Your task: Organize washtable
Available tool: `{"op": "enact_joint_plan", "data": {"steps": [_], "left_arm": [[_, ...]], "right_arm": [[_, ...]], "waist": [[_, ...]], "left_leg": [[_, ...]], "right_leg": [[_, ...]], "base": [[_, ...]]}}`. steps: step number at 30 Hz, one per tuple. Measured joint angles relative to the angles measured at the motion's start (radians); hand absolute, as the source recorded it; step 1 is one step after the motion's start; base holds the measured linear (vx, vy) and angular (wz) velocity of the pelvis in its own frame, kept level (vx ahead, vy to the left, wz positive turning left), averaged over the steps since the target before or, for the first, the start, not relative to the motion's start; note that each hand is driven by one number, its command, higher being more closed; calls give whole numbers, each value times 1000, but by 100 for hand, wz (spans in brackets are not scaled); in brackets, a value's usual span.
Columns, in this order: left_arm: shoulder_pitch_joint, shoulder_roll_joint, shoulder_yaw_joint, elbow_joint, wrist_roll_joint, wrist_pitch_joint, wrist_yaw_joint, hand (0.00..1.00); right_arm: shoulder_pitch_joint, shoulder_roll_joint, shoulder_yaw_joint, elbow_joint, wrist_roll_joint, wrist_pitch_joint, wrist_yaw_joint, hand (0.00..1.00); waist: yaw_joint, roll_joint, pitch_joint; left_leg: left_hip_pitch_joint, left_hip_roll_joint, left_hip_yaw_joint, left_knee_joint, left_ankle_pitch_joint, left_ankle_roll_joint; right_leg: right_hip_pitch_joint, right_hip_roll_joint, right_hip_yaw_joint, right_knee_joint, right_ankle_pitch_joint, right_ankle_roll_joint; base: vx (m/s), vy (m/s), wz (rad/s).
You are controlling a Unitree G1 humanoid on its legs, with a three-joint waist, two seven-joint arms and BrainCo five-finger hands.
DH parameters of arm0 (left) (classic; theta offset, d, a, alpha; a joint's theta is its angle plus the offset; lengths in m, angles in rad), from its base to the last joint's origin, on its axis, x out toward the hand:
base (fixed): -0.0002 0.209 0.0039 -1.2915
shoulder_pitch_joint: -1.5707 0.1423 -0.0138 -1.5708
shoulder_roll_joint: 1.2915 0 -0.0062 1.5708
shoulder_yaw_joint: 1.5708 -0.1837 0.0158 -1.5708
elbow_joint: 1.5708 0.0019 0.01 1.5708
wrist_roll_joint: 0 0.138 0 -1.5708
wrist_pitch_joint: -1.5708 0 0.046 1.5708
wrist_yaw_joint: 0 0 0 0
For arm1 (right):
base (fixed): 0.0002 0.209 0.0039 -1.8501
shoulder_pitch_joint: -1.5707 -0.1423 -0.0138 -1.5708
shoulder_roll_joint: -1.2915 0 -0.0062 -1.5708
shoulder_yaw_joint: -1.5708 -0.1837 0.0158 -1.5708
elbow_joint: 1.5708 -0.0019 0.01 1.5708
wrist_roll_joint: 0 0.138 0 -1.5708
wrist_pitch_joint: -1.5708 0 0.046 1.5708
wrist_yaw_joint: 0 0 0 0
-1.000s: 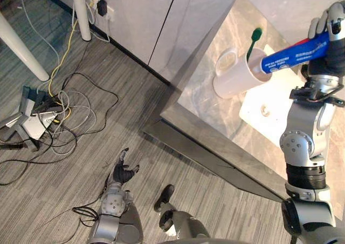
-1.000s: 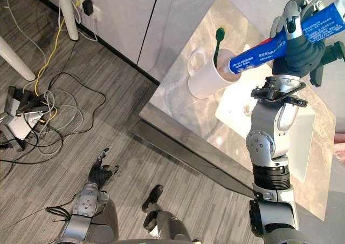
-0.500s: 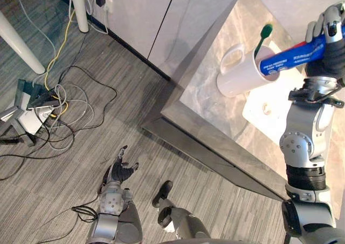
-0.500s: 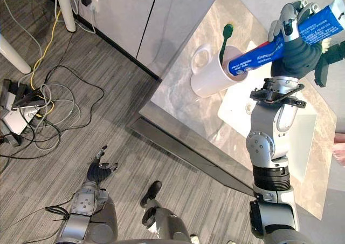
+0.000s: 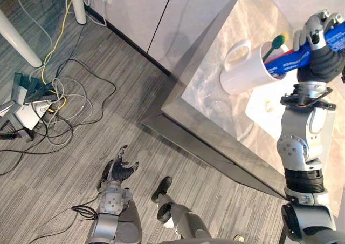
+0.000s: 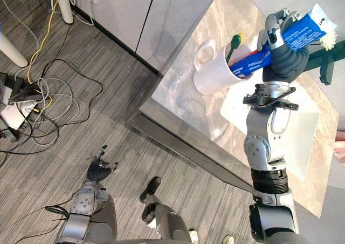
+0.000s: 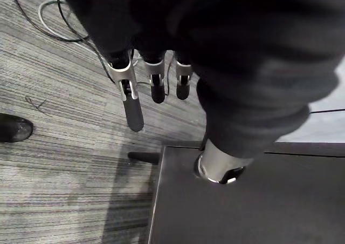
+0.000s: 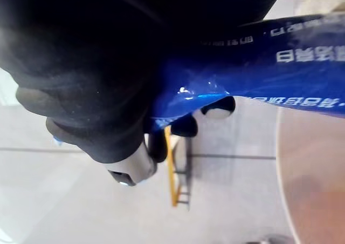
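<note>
Right eye view, entry one: right hand (image 6: 287,54), raised over the washtable (image 6: 186,106), fingers and thumb wrapped round a blue toothpaste tube (image 6: 307,28) at about mid-length.

Tube: held on a slant, upper end clear above the hand, lower end already inside the mouth of the white mug (image 6: 211,74).

Mug: standing on the marble top near its edge, handle turned away from the hand, with a green toothbrush (image 6: 235,40) in it just beside the tube.

White mat (image 6: 302,141): on the table beneath the forearm.

Step in hand, by judgement: stowing the toothpaste in the mug.

Next move calls for: feeding the tube deeper until the rim carries it, then loosening the grip without knocking mug or brush.

Left hand (image 6: 97,171): low over the floor, fingers (image 7: 132,104) relaxed, holding nothing.
</note>
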Motion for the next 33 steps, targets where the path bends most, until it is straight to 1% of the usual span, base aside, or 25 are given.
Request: {"op": "enact_joint_plan", "data": {"steps": [17, 19, 20, 22, 33], "left_arm": [[0, 0, -1, 0, -39, 0, -1, 0], [0, 0, -1, 0, -40, 0, -1, 0], [0, 0, -1, 0, -40, 0, -1, 0], [0, 0, -1, 0, -41, 0, -2, 0], [0, 12, -3, 1, -51, 0, -3, 0]], "right_arm": [[0, 18, 18, 2, 0, 0, 0, 100], [-5, 18, 17, 1, 0, -1, 0, 100], [-5, 18, 20, 1, 0, -1, 0, 100], [-5, 18, 21, 1, 0, -1, 0, 100], [-7, 18, 22, 4, 0, -1, -1, 100]], "waist": [[0, 0, 0], [0, 0, 0], [0, 1, 1], [0, 7, 6], [0, 11, 10]], "left_leg": [[-8, 1, -1, 1, 0, 0], [-11, 3, 1, 2, 0, 0], [-11, 7, 3, 2, 0, 0], [-11, 15, 2, 2, 0, 0], [-11, 13, 2, 3, 0, 0]], "right_leg": [[-8, 1, -1, 0, 0, 0], [-12, 2, 0, 0, 4, -5], [-15, 7, 0, 0, 11, -15], [-15, 14, 1, -1, 28, -6], [-15, 13, 2, -2, 29, -6]], "base": [[0, 0, 0], [0, 0, -6], [-4, 2, -9], [-4, 3, -4], [0, 0, 0]]}}
